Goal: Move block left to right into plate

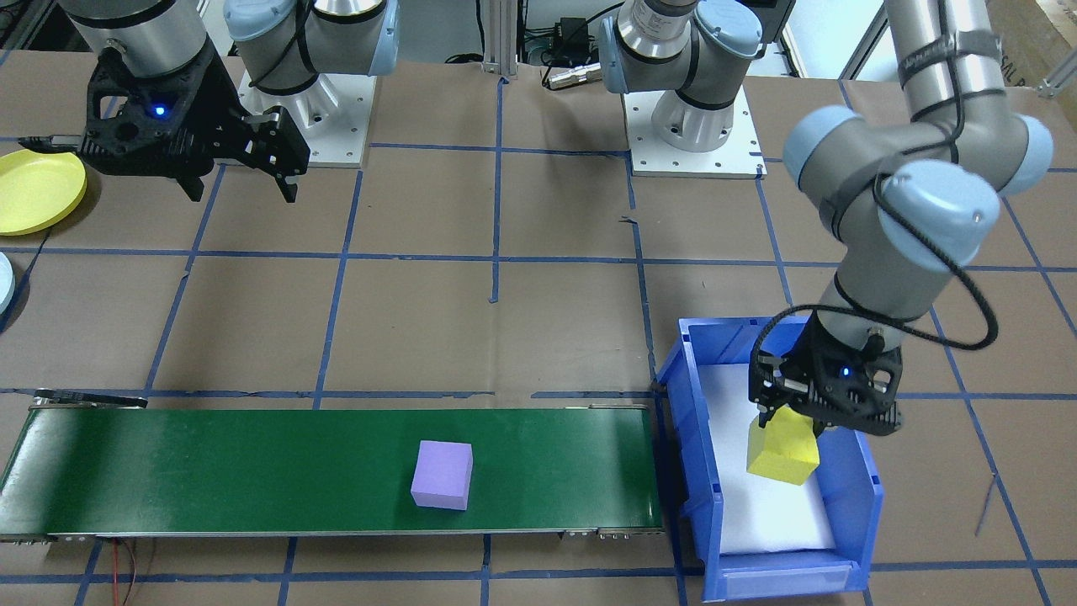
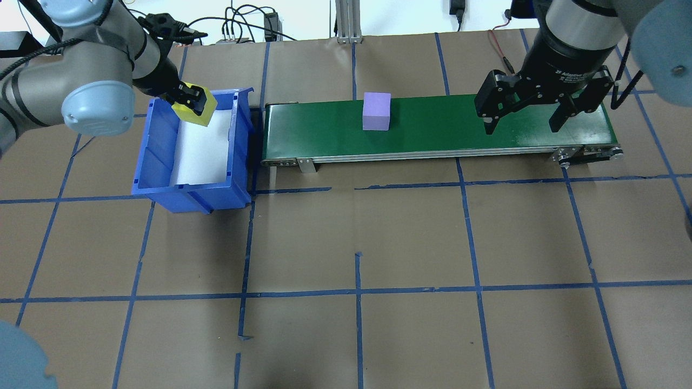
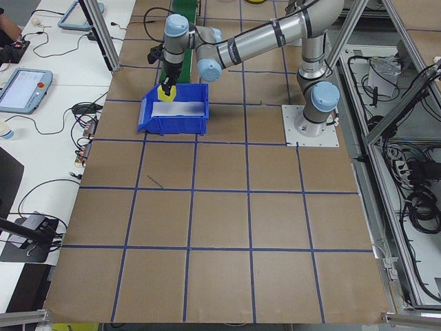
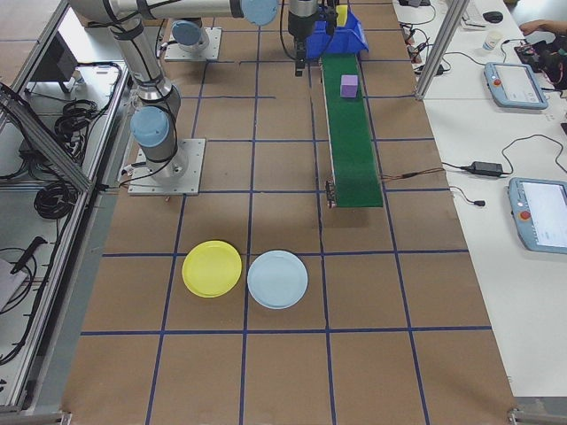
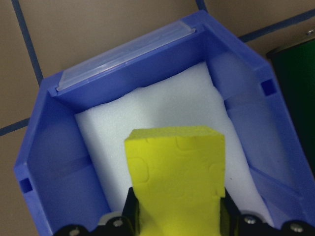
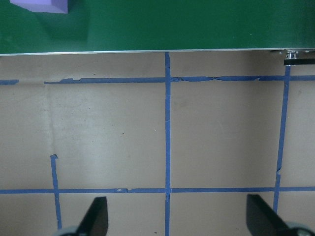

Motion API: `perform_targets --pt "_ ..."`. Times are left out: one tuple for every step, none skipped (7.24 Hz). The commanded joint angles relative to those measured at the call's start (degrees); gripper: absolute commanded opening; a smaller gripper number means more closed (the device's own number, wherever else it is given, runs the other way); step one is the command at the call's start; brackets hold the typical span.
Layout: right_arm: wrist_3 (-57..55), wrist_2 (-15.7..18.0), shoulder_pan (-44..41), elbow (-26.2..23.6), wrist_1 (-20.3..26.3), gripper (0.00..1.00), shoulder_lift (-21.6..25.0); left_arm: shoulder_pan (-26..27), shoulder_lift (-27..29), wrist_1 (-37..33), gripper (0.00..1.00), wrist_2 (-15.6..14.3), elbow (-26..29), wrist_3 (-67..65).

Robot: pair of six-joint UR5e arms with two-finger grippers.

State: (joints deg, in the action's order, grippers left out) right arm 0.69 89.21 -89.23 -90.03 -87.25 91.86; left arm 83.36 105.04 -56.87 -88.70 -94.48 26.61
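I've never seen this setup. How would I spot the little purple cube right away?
Find the long dark green conveyor belt lying beside the blue plastic bin. The purple foam cube sits alone nearer the belt's bin end. The only other block is yellow, held over the bin by the left gripper.

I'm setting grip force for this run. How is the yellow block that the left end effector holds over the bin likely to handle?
The yellow block looks like foam with a matte, dimpled face, so probably light and slightly squashy. That surface should resist slipping in the left end effector. Its flat, boxy sides suggest it will sit, not roll.
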Motion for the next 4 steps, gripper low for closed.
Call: perform_targets --pt "0.0 0.1 0.1 0.4 0.0 1.00 0.1 7.3 -3.2 -2.8 0.47 0.2 0.8 -11.9" --pt "-0.1 0.0 0.1 0.5 -0.1 1.00 0.0 10.1 -2.1 -2.2 0.47 0.2 0.8 -17.6" --pt "0.0 0.3 0.9 0.4 0.1 1.00 0.0 11.9 -0.8 -2.1 0.47 0.2 0.8 -19.6" --pt "0.0 0.0 1.4 0.4 0.0 1.00 0.0 13.0 1.6 -1.8 0.47 0.3 0.7 -21.8"
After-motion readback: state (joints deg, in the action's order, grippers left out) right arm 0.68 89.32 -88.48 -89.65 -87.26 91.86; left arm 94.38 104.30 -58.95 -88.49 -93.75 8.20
